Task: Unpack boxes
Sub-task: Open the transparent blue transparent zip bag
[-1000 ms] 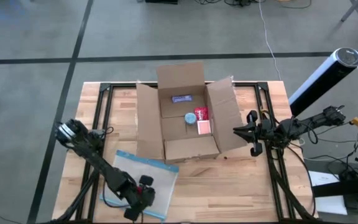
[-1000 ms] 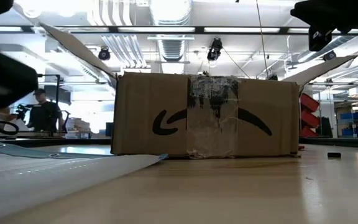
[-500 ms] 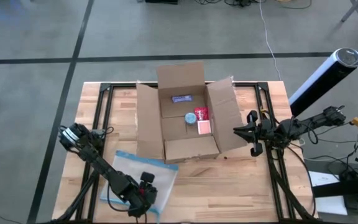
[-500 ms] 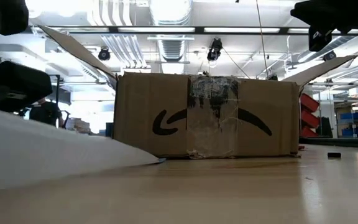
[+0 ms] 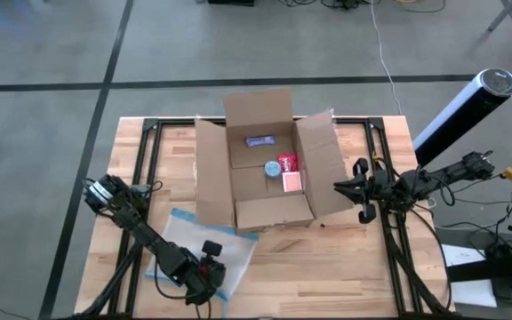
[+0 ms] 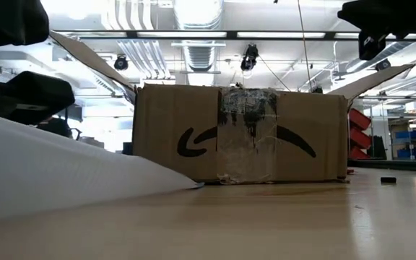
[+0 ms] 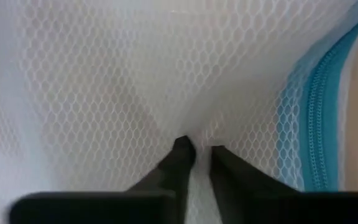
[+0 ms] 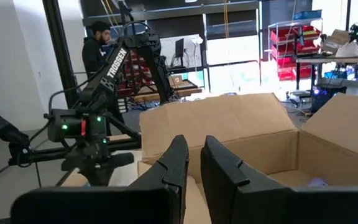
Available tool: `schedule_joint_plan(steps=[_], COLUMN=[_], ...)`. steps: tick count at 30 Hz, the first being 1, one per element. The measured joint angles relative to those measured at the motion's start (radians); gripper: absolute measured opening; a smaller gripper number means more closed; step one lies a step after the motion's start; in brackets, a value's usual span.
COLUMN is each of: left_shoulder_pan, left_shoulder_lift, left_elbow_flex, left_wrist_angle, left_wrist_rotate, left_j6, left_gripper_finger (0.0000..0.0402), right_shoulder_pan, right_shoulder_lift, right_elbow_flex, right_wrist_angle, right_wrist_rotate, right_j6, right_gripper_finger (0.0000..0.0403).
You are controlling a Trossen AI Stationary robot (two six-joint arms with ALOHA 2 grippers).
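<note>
One mesh pouch (image 5: 204, 252) lies at the bench's (image 5: 327, 267) near left corner, pinched in the left gripper's (image 5: 204, 269) closed fingers. Mid-bench sits the open box (image 5: 269, 164); the right gripper (image 5: 359, 188), closed and empty, hovers by its right flap. A person (image 8: 100, 46) stands beyond.

From my station I have 4 views. The high camera looks straight down on the whole table (image 5: 345, 267) and both arms, with grey floor around it. The low camera sits at table-top height, facing level across the table at the box (image 6: 240, 133) and the room behind. The left wrist camera is pressed very near a white mesh pouch (image 7: 104, 81). The right wrist camera looks past its end effector (image 8: 194, 158) across the open box toward the room. High, low and right wrist views share the box.
</note>
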Motion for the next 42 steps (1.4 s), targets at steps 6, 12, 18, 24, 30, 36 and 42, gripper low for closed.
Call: schedule_joint_plan(steps=[6,12,18,24,30,36,42], left_shoulder_pan=[0.005,0.006,0.015,0.024,0.025,0.025,0.025], left_shoulder_lift=[-0.001,-0.025,-0.047,-0.048,-0.050,-0.051,-0.052], left_elbow_flex=[-0.001,-0.002,-0.006,-0.013,-0.019,-0.019,-0.025], left_wrist_angle=[-0.001,-0.008,-0.022,-0.015,-0.011,-0.011,-0.006], left_wrist_rotate=[-0.002,-0.021,-0.049,-0.044,-0.043,-0.036,-0.034], left_j6=[0.033,0.036,0.051,0.045,0.035,0.022,-0.001], left_gripper_finger=[0.0001,0.0000,0.0000,0.0000,0.0000,0.0000,0.0000], right_shoulder_pan=[0.000,0.000,0.000,0.000,0.000,0.005,0.013], right_shoulder_lift=[0.005,0.067,0.257,0.546,0.863,1.157,1.341], right_elbow_flex=[0.000,0.000,0.000,0.007,0.152,0.378,0.586], right_wrist_angle=[0.007,0.037,0.178,0.413,0.457,0.438,0.283], right_wrist_rotate=[0.019,0.025,-0.026,-0.036,-0.059,-0.108,-0.112], right_j6=[-0.050,0.039,0.049,0.024,-0.064,-0.203,-0.238], right_gripper_finger=[0.0024,0.0024,0.0024,0.0028,0.0041,0.0066,0.0097])
